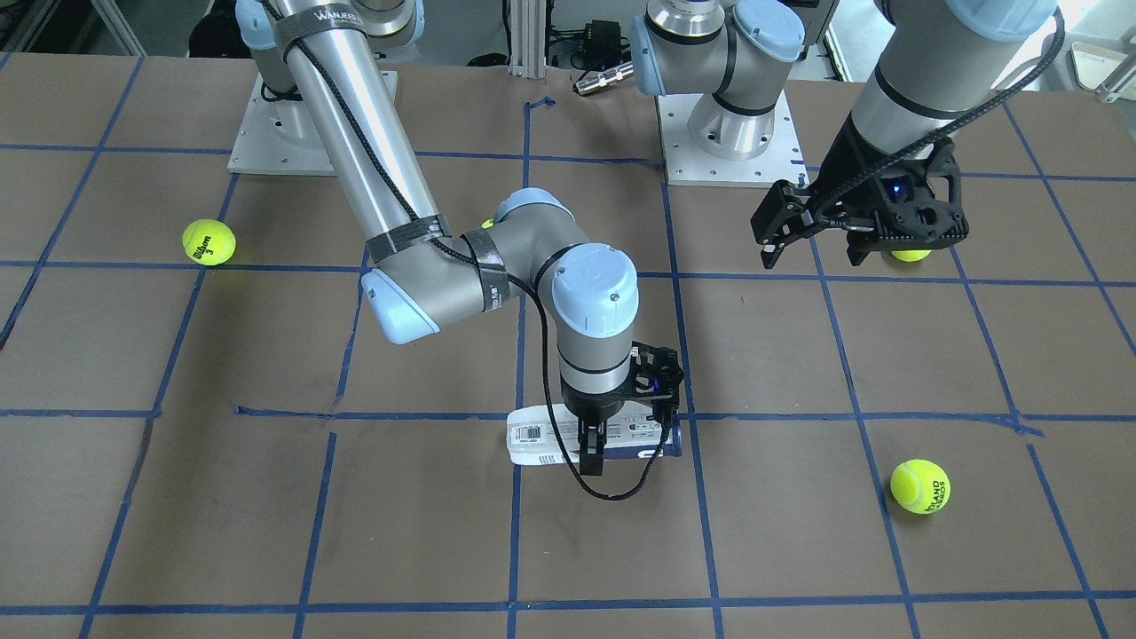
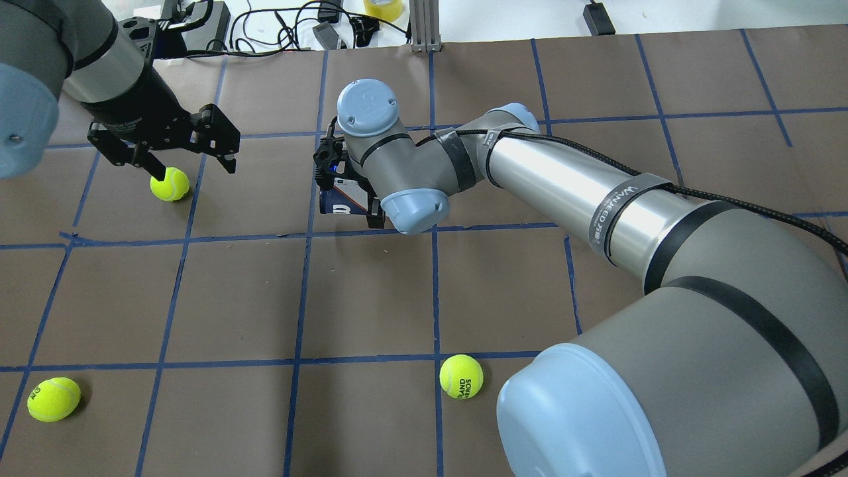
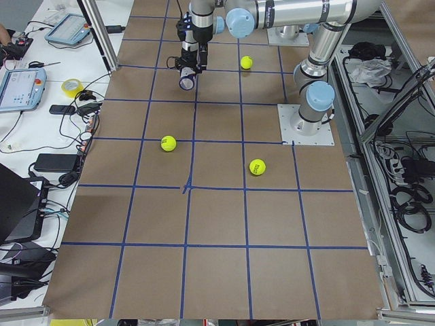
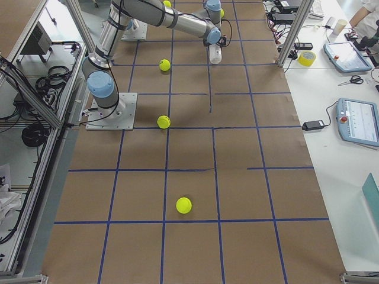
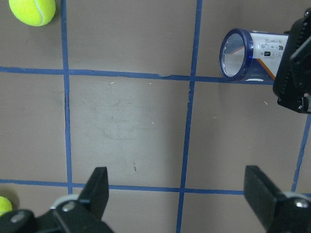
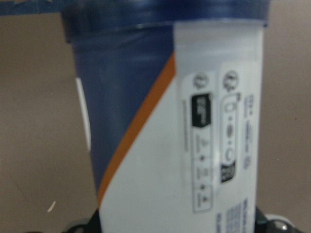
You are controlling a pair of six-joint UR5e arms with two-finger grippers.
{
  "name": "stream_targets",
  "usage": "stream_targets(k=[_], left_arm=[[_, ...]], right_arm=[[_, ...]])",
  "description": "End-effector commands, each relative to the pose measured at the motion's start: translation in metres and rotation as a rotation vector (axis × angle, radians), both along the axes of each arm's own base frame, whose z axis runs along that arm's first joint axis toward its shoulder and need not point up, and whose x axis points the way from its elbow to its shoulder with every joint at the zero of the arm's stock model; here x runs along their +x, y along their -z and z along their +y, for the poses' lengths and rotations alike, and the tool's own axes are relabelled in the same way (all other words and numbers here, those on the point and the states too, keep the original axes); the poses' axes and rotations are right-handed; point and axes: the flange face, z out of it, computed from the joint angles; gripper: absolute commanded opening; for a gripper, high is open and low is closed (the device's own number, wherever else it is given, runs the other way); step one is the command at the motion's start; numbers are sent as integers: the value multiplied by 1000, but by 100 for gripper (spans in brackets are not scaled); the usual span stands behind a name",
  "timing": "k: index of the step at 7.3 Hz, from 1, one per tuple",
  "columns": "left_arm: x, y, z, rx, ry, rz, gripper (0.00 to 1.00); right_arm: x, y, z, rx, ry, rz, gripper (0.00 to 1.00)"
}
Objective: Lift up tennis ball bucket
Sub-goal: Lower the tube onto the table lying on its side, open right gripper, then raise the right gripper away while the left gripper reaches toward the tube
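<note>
The right arm (image 2: 596, 205), nearest and largest in the overhead view, stretches over the table (image 1: 177, 532) and bends straight down onto the tennis ball bucket (image 1: 537, 441). The bucket lies on its side on the brown paper, its navy-rimmed end facing the robot's left. The left arm (image 2: 106, 73) hangs well apart from the bucket on that side.

The right gripper (image 1: 592, 444) straddles the bucket about mid-length, and its fingers look closed against both sides. The left gripper (image 5: 177, 194) is spread wide and holds nothing. One tennis ball (image 2: 169, 184) lies well to the left of the bucket.

The bucket looks empty, so it is probably light. Its thin clear wall likely flexes and is slick, and the round body can roll or pivot. A firm but uncrushing mid-length hold should keep it level.
</note>
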Motion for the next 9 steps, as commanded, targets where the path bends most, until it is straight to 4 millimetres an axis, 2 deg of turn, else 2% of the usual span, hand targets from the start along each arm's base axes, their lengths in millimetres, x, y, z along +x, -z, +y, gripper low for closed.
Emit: stream_targets(k=[1,3,4,5,7,9], left_arm=[[0,0,0,0,0,0,100],[0,0,0,0,0,2,100],[0,0,0,0,0,2,100],[0,0,-1,-5,-1,6,100],[0,2,-1,1,-1,6,100],[0,8,-5,12,0,18,100]], right_arm=[[-1,-9,0,-7,59,-9,100],[-1,-17,0,-2,61,-7,100],[-14,-36,-3,11,81,-9,100],[-39,-57,-9,45,117,4,100],[-120,-118,-27,109,225,-55,100],[-194,-194,-9,168,326,-48,100]])
